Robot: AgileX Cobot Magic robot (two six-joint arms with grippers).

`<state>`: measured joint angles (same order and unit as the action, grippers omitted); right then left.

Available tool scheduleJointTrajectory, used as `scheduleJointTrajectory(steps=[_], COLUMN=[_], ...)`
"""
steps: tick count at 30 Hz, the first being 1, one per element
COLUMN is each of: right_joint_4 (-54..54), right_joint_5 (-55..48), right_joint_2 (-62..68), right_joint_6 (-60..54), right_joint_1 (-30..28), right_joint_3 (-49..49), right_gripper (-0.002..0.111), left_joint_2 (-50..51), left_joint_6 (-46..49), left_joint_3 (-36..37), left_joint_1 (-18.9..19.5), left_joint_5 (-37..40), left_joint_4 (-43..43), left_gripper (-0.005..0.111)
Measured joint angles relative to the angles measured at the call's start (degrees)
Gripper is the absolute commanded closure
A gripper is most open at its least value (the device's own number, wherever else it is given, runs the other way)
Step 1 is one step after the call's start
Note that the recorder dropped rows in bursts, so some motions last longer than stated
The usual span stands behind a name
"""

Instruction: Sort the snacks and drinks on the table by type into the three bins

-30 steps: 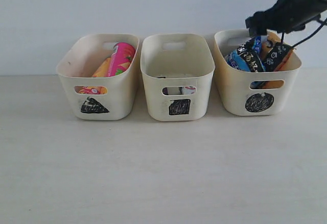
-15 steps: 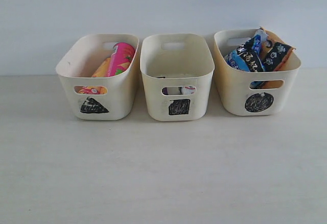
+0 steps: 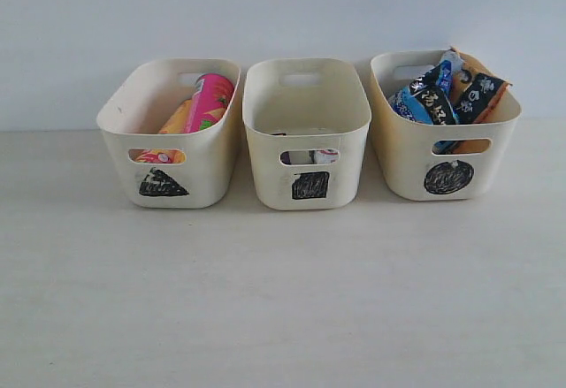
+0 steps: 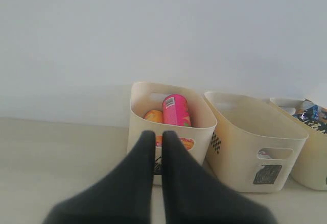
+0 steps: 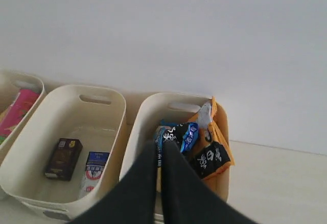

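Three cream bins stand in a row on the beige table (image 3: 283, 300). The triangle bin (image 3: 205, 169) holds a pink cylinder (image 3: 210, 101) and a yellow one (image 3: 177, 118). In the square bin (image 3: 267, 176) lie a dark purple carton (image 5: 63, 157) and a white-blue carton (image 5: 94, 169). A blue bag (image 3: 424, 101) and an orange-black bag (image 3: 480, 96) stick out of the circle bin (image 3: 402, 171). Neither gripper shows in the exterior view. My left gripper (image 4: 157, 134) is shut and empty, in front of the triangle bin (image 4: 138, 127). My right gripper (image 5: 159, 146) is shut and empty, high up in front of the circle bin.
A plain pale wall (image 3: 283, 8) rises close behind the bins. The bins stand side by side with only narrow gaps between them.
The right arm, which hung over the circle bin at the upper right a second ago, has left the exterior view. The bags and bins have not moved.
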<state>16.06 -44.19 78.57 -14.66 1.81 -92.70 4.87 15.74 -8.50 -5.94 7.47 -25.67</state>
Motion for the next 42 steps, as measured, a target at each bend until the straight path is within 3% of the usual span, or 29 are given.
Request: scheduleJointTrajectory(steps=[12,20,26,42], right_joint_4=[1.40,1.55,1.83,1.93], right_joint_5=[33.16,38.15,34.18,32.86], right_joint_2=[-31.43,-45.12,-47.74,-47.94], right_joint_6=[1.27,1.37,1.90,1.89], right_joint_1=[0.00,0.00,0.00,0.00], right_joint_3=[43.78,61.09,67.92,68.06], right_gripper=[0.108,0.108,0.108,0.108], left_joint_2=[0.00,0.00,0.00,0.00], left_joint_6=[0.00,0.00,0.00,0.00], left_joint_3=[0.00,0.00,0.00,0.00], left_joint_1=[0.00,0.00,0.00,0.00], left_joint_5=[0.00,0.00,0.00,0.00], left_joint_4=[0.00,0.00,0.00,0.00], left_gripper=[0.102,0.102,0.102,0.102])
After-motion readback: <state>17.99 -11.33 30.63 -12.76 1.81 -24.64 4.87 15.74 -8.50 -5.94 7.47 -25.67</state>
